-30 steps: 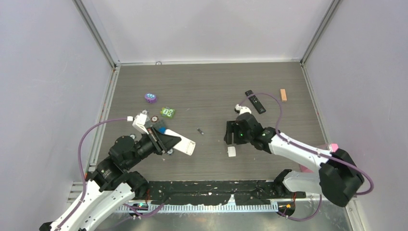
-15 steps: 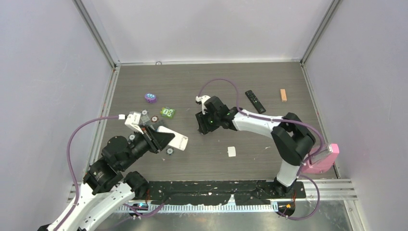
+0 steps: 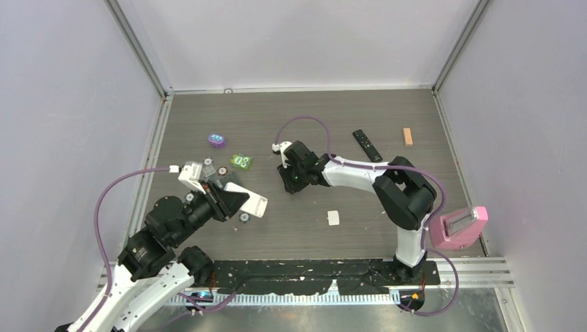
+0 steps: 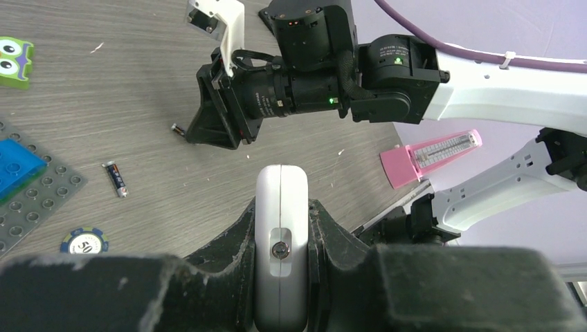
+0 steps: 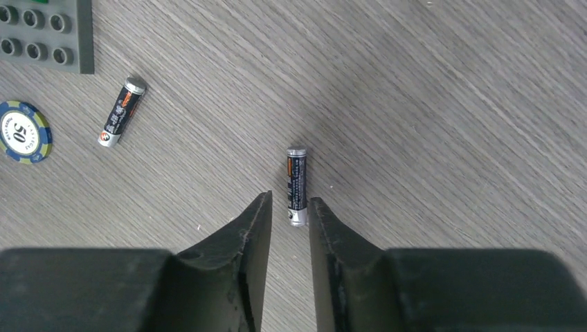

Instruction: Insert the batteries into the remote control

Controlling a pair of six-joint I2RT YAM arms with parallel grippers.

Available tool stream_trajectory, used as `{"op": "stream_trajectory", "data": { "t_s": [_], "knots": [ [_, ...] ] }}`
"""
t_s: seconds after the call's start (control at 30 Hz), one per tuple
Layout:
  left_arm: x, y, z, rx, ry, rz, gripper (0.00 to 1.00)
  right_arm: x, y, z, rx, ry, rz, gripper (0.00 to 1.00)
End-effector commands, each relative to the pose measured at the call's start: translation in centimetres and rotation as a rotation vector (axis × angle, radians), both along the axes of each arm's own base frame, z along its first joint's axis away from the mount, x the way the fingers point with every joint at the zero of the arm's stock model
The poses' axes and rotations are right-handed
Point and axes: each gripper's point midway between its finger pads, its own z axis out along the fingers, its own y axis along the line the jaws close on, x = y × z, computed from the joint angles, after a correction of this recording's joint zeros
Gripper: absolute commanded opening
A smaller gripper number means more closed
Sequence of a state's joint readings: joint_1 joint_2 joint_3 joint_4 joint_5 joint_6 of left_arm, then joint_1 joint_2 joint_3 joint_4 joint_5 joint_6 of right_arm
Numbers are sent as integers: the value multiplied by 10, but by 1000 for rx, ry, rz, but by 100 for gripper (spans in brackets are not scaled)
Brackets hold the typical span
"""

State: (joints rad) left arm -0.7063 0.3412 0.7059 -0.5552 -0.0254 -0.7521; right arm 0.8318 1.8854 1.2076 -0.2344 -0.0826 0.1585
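The right arm, which a second ago reached toward the right half of the counter (image 3: 311,117), has swung across to its middle. The right claw (image 5: 289,200) now hangs low over a battery (image 5: 297,187) lying flat on the wood. The claw's fingers have drawn in and stand a narrow gap apart, either side of the battery's near end. The right finger is almost against the cell, and the left is clear of it. A second battery (image 5: 122,112) lies well to the left, near a poker chip (image 5: 21,131). The left claw (image 4: 282,207) stays clamped on the white remote (image 4: 280,242), which is raised off the counter and has shifted slightly leftward.
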Motion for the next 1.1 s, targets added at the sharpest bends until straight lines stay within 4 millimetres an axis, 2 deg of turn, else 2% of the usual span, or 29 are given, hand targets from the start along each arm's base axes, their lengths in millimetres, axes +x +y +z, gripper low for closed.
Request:
{"op": "stream_trajectory", "data": {
  "t_s": [0.0, 0.1, 0.27, 0.43, 0.57, 0.67, 0.7, 0.73, 0.77, 0.8, 0.83, 0.87, 0.9, 0.93, 0.97, 1.0, 1.03, 1.07],
  "knots": [
    [1, 7, 18, -37, -42, 33, 0, 8, 10, 9, -16, -48, 12, 29],
    [0, 7, 18, -38, -40, 33, 0, 6, 9, 5, -31, -39, 13, 22],
    [0, 7, 17, -39, -35, 34, 0, 5, 7, -4, -61, -26, 17, 26],
    [0, 7, 16, -41, -30, 35, 0, 4, 5, -10, -85, -14, 15, 24],
    [0, 7, 14, -45, -25, 39, 0, 3, 5, -6, -73, -12, -11, 12],
    [2, 4, 15, -74, -27, 37, 0, -1, 5, 12, -9, -8, -40, 8],
    [3, 1, 15, -90, -27, 33, 0, -4, 3, 10, 10, 2, -58, 8],
    [4, -3, 17, -106, -37, 21, 0, -2, 7, 25, 65, -15, -70, 8],
    [6, -7, 19, -122, -40, 9, 0, -8, 0, 28, 94, 6, -107, 8],
    [8, -11, 18, -134, -35, 2, 0, -16, -5, 23, 116, 26, -121, 8],
    [10, -15, 17, -143, -30, -3, 0, -18, -6, 40, 177, 31, -158, 7],
    [10, -21, 18, -156, -27, -27, 0, -25, -15, 33, 185, 49, -181, 7],
    [11, -27, 16, -161, -16, -46, 0, -28, -16, 53, 251, 50, -221, 7],
    [12, -33, 14, -172, -4, -63, 0, -38, -24, 48, 269, 84, -265, 7],
    [13, -38, 10, -179, 14, -80, 0, -40, -28, 68, 320, 64, -286, 7],
    [14, -44, 9, -193, 25, -95, 0, -50, -37, 64, 335, 99, -333, 6],
    [15, -50, 7, -209, 37, -115, 0, -54, -41, 83, 391, 81, -347, 6],
    [16, -56, 3, -221, 51, -134, 0, -64, -49, 80, 408, 114, -383, 6]
  ]
}}
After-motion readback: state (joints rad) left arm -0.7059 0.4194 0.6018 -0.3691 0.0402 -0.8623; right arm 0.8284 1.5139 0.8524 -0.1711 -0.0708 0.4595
